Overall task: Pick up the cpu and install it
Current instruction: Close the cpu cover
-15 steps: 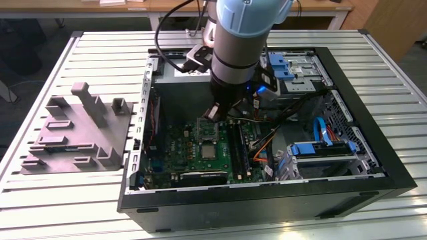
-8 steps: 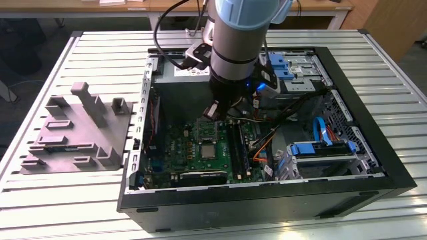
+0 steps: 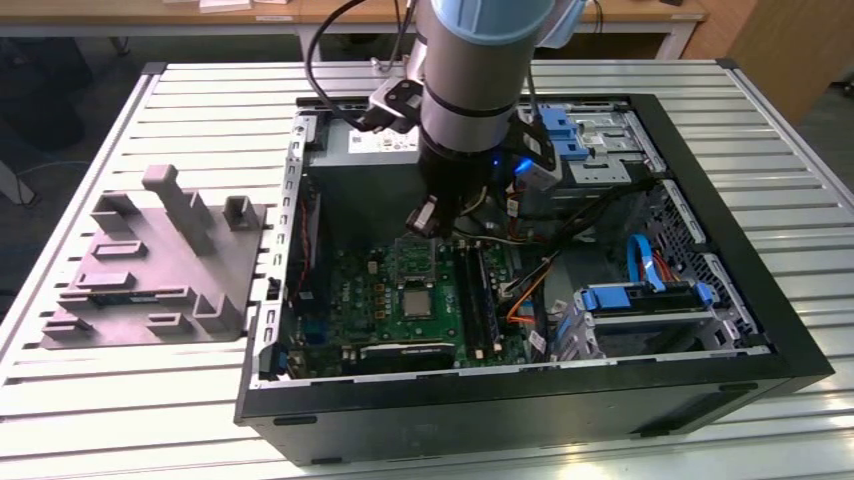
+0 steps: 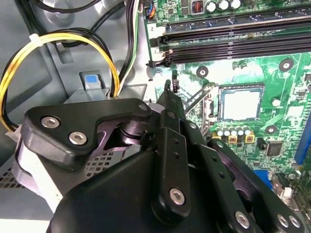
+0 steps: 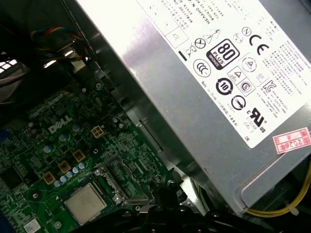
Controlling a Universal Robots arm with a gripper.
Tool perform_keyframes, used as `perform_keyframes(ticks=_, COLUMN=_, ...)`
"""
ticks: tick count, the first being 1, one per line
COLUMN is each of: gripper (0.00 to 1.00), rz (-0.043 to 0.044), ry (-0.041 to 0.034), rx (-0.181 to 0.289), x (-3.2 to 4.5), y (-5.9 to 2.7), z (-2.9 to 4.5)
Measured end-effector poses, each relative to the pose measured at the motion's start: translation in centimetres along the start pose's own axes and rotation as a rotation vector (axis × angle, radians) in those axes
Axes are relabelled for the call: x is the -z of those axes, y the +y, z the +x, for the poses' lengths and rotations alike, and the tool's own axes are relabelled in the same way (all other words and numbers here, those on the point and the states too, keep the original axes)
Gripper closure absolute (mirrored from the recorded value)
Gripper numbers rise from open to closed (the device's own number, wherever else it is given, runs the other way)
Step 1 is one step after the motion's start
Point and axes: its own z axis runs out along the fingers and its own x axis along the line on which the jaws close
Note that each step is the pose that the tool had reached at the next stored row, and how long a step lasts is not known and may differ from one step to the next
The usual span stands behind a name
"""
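An open computer case (image 3: 747, 330) lies on its side on a slatted tabletop (image 3: 120, 420), with the green motherboard (image 3: 400, 300) facing up inside it. The arm (image 3: 474, 70) reaches down into the case from above, and the tool (image 4: 168, 87) hangs over the far part of the board, just beside the grey power supply (image 5: 204, 73). In the second wrist view its black fingers (image 4: 171, 104) run together to a narrow tip with no gap showing between them and nothing gripped there. The cpu (image 4: 240, 104) sits flat in the socket (image 4: 241, 86) on the motherboard, its silver-grey top level with the frame around it; in the exterior view it lies near the middle of the board (image 3: 418, 300), nearer than the tool, and the first wrist view shows it too (image 5: 86, 202). The tool is apart from the cpu and does not touch it. Two long dark memory slots (image 4: 233, 39) run alongside the socket. A bundle of yellow and black wires (image 4: 58, 43) loops over the case wall close to the tool. At the exterior view's right, blue drive brackets (image 3: 641, 297) sit in the case. At the exterior view's left, a grey holder block (image 3: 154, 275) with upright posts rests on the tabletop, close beside the case.
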Motion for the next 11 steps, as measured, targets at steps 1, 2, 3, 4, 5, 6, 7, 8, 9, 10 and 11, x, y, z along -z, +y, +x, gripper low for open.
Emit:
perform_keyframes(ticks=1, gripper=0.89, rz=0.0005, ry=0.0006, rx=0.0, x=0.03, y=0.02, z=0.0)
perform_keyframes(ticks=2, gripper=0.89, rz=0.0009, ry=0.001, rx=0.0, x=0.03, y=0.03, z=0.0)
perform_keyframes(ticks=3, gripper=0.89, rz=0.0009, ry=0.0011, rx=0.001, x=0.03, y=0.03, z=0.01)
perform_keyframes(ticks=4, gripper=0.89, rz=0.001, ry=0.0013, rx=0.0, x=0.03, y=0.03, z=0.01)
perform_keyframes(ticks=5, gripper=0.89, rz=0.0011, ry=0.0014, rx=0.0, x=0.04, y=0.05, z=0.02)
perform_keyframes(ticks=6, gripper=0.89, rz=0.0011, ry=0.0014, rx=0.0, x=0.04, y=0.06, z=0.03)
perform_keyframes(ticks=7, gripper=0.89, rz=0.001, ry=0.0014, rx=0.0, x=0.04, y=0.06, z=0.03)
perform_keyframes(ticks=8, gripper=0.89, rz=0.001, ry=0.0014, rx=0.0, x=0.04, y=0.06, z=0.03)
perform_keyframes(ticks=9, gripper=0.89, rz=0.0011, ry=0.0014, rx=0.0, x=0.04, y=0.06, z=0.03)
perform_keyframes(ticks=10, gripper=0.89, rz=0.001, ry=0.0014, rx=0.0, x=0.04, y=0.07, z=0.03)
perform_keyframes(ticks=11, gripper=0.89, rz=0.001, ry=0.0014, rx=0.0, x=0.04, y=0.06, z=0.03)
